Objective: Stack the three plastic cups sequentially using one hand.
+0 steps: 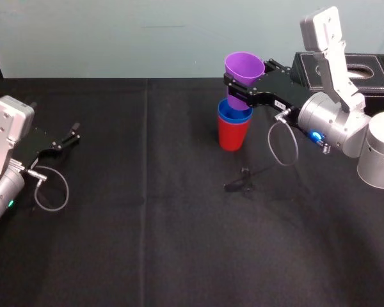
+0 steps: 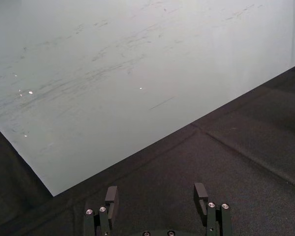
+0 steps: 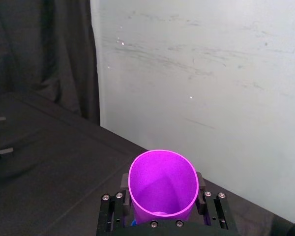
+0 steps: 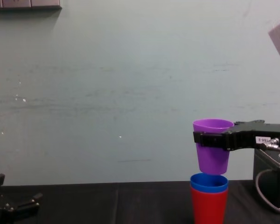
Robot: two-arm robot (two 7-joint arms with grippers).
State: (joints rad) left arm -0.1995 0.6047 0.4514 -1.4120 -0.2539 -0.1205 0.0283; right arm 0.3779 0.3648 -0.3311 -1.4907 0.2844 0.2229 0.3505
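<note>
The red cup [image 1: 232, 135] stands upright on the black table right of centre, with the blue cup [image 1: 234, 116] nested inside it. Directly above them hangs the purple cup [image 1: 243, 67], upright, and my right gripper [image 1: 237, 86] is shut on its upper wall from the right. From the chest, the purple cup [image 4: 213, 156] has its base just over the rim of the blue cup [image 4: 208, 183], which sits in the red cup [image 4: 209, 207]. The right wrist view looks down into the purple cup [image 3: 162, 184]. My left gripper [image 1: 70, 135] rests parked far left, open and holding nothing.
A black stitched box [image 1: 365, 70] stands at the back right, behind the right arm. A small dark shadow [image 1: 243, 179] lies on the cloth in front of the cups. A pale wall runs close behind the table's far edge.
</note>
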